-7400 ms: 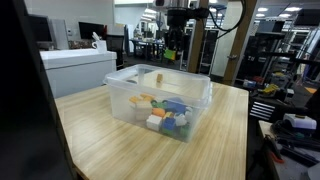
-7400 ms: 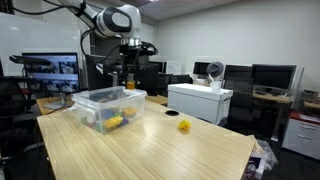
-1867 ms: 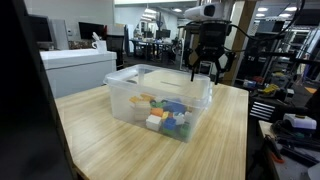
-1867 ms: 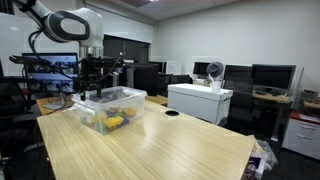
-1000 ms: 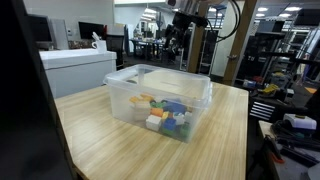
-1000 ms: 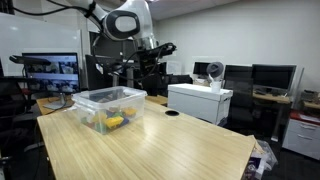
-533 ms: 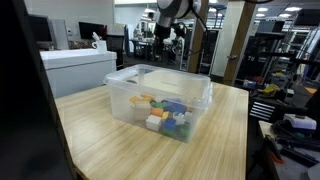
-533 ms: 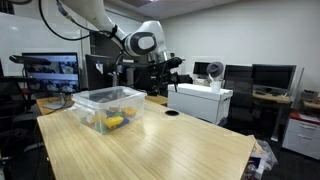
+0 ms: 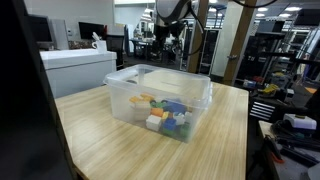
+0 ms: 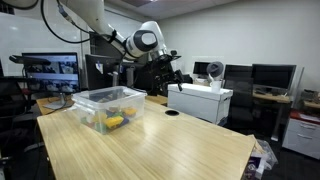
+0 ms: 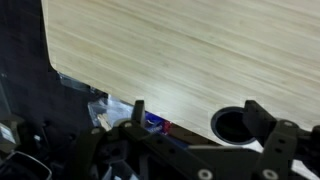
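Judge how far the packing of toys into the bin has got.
Done: colourful toys lie in the clear bin. In hand: nothing; the gripper is open and empty above the table, beside its cable hole. Left: no loose toy shows outside the bin, so probably little.

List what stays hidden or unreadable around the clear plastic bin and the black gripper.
- Coloured blocks in clear plastic bin: frosted wall blurs their shapes in both exterior views.
- Black gripper, in an exterior view: jaws too small and dark to make out.
- Small blue-and-red thing, wrist view: blurred, half behind the gripper's body.
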